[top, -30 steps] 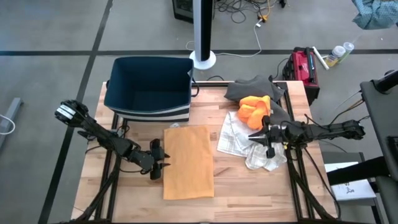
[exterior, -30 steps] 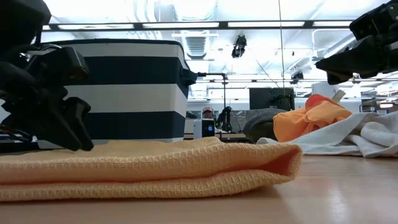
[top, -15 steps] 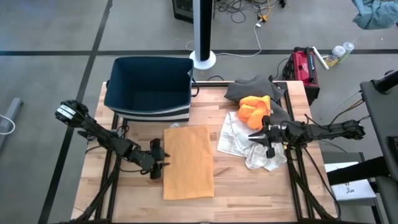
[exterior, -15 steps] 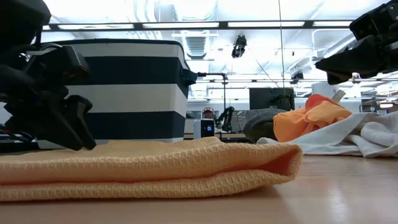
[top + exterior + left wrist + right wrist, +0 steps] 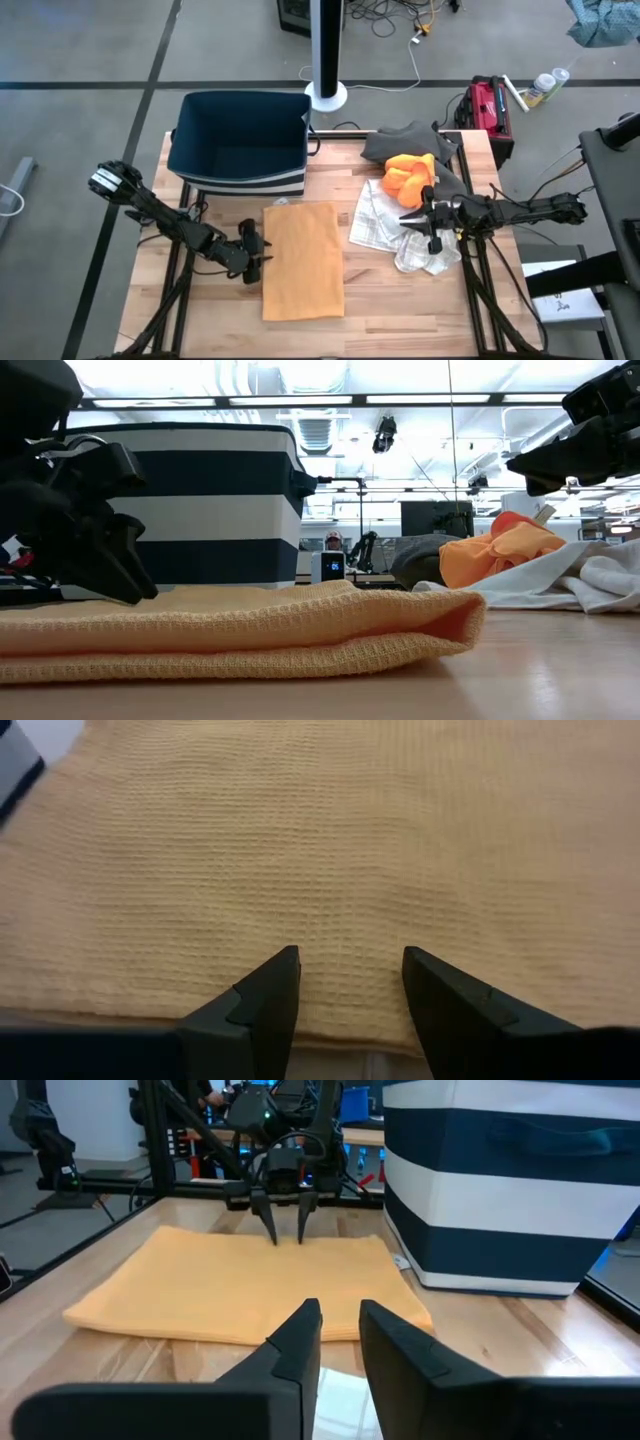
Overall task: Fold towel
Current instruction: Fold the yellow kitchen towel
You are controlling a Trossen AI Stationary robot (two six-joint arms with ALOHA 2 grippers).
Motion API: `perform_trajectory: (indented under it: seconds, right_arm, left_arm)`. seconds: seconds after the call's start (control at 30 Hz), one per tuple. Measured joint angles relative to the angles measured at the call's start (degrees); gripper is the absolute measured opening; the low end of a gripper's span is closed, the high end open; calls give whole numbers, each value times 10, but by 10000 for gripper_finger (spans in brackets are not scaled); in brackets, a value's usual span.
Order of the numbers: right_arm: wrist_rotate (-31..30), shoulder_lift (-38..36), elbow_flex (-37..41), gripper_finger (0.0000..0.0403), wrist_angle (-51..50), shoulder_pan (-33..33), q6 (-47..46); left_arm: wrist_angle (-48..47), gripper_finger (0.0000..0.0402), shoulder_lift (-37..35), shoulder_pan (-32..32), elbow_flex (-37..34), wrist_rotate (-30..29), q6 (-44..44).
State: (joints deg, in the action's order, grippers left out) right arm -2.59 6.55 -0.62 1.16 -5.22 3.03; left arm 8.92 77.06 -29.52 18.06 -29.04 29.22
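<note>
Flanking the folded towel (image 5: 303, 260): striped bin (image 5: 240, 143), heaped cloths (image 5: 405, 215).

Robotics lab, concrete floor (image 5: 80, 50), cables (image 5: 395, 15)

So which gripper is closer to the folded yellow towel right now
Left. The left gripper is open at the yellow towel's left edge; the right gripper hangs over the white cloth, farther off.

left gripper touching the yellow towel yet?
Cannot tell. In the right wrist view the left gripper has open fingers whose tips sit right at the yellow towel edge; no view shows a clear gap or contact.
</note>
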Motion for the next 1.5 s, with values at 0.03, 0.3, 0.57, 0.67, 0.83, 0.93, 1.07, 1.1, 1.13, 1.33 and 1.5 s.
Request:
perform_trajectory:
  seconds: [0.03, 0.3, 0.57, 0.67, 0.83, 0.93, 1.07, 1.1, 1.13, 1.33, 1.5]
  right_arm:
    - [0, 0, 0, 62, 0, 0, 0]
    - [0, 0, 0, 44, 0, 0, 0]
    - [0, 0, 0, 45, 0, 0, 0]
    - [0, 0, 0, 52, 0, 0, 0]
    - [0, 0, 0, 63, 0, 0, 0]
    - [0, 0, 0, 68, 0, 0, 0]
    - [0, 0, 0, 73, 0, 0, 0]
    - [0, 0, 0, 73, 0, 0, 0]
    - [0, 0, 0, 73, 0, 0, 0]
    - [0, 0, 0, 62, 0, 0, 0]
    - [0, 0, 0, 49, 0, 0, 0]
  left_arm:
    - [0, 171, 0, 0, 0, 0, 8]
    - [5, 171, 0, 0, 0, 21, 34]
    - [16, 171, 0, 0, 0, 21, 28]
    - [16, 171, 0, 0, 0, 10, 28]
    - [22, 171, 0, 0, 0, -4, 28]
    - [26, 171, -1, 0, 0, -3, 28]
    - [28, 171, -2, 0, 10, 21, -1]
    - [28, 171, -2, 0, 16, 40, -27]
    - [26, 171, -2, 0, 25, 60, -53]
    - [-34, 171, -3, 0, 98, 72, -101]
    - [-79, 171, -3, 0, 143, 71, -124]
